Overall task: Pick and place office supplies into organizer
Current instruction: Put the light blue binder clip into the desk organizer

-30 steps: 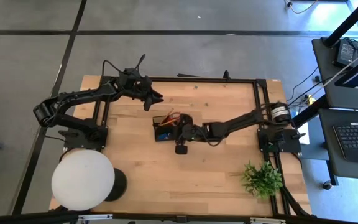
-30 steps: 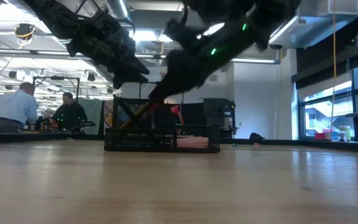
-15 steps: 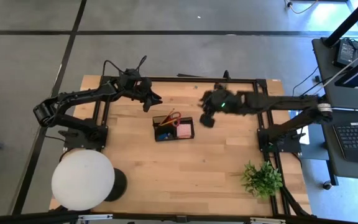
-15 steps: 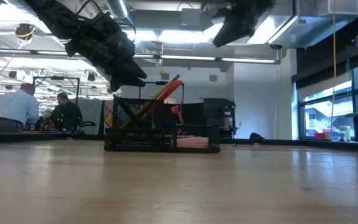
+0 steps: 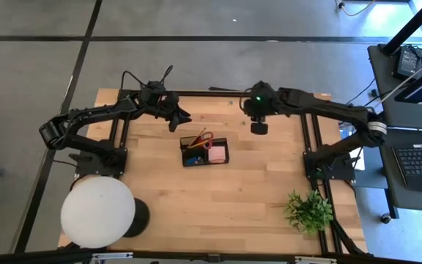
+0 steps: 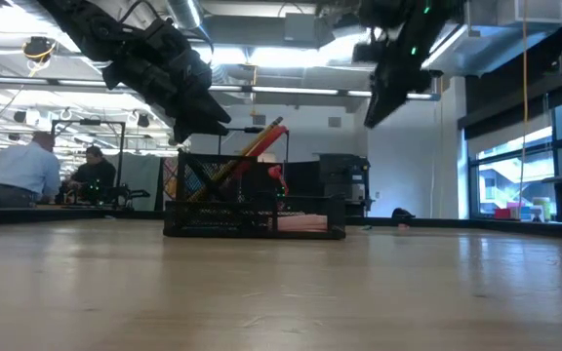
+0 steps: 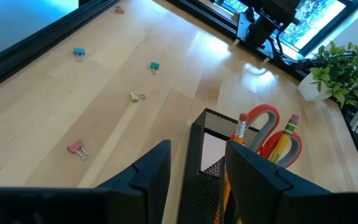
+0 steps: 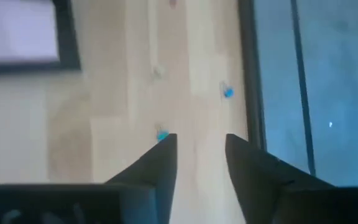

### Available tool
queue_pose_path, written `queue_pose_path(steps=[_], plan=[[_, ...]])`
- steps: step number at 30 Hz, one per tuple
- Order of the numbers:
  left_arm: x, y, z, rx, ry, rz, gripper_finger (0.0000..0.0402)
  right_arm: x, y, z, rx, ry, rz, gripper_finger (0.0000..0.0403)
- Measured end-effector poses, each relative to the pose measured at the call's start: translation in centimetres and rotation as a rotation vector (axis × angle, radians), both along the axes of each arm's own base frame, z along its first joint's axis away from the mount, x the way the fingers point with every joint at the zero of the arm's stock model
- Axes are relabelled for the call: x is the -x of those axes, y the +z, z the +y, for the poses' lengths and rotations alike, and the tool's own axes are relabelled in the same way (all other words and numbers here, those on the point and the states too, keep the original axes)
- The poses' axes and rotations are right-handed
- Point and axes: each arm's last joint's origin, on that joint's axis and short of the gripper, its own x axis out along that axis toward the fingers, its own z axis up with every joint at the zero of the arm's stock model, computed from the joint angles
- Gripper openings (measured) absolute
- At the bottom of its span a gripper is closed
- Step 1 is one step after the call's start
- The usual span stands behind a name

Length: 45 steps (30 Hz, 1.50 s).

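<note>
Pale wood makes up the table (image 5: pixel 255 205), and across it we see the one big change; the right arm, which a second ago reached down over the organizer (image 5: pixel 204 152), has swung away to the far edge of the table; the left arm has not stirred and hangs just beyond the organizer's far-left corner.

The right gripper (image 5: pixel 258 129) now hovers above bare wood near the far rail, well apart from the organizer; its wrist view shows the fingers parted with only table between them, so it carries nothing. The left gripper (image 5: pixel 182 119) is likewise spread and empty.

The organizer sits mid-table, holding the red-handled scissors (image 5: pixel 205 137) and the pencils (image 7: pixel 241 127) standing tilted in one compartment and the pink note block (image 5: pixel 217 155) lying flat in another.

We judge that a drop into the organizer is just done and the right arm is going for the next piece; small clips lie loose on the far side; a blue clip (image 8: pixel 162 135) shows just ahead of the right fingers, a second blue one (image 8: pixel 228 92) lies nearer the rail, and a pink clip (image 7: pixel 76 148) and a yellowish clip (image 7: pixel 137 96) also remain out.
</note>
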Motion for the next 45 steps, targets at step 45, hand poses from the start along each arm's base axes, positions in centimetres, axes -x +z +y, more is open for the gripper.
queue_pose_path(steps=[45], plan=[[0.0,0.0,0.0,-0.027,-0.016,0.006,0.0147,-3.4,-14.0,-7.1,-0.175,0.378,0.379,0.0236]])
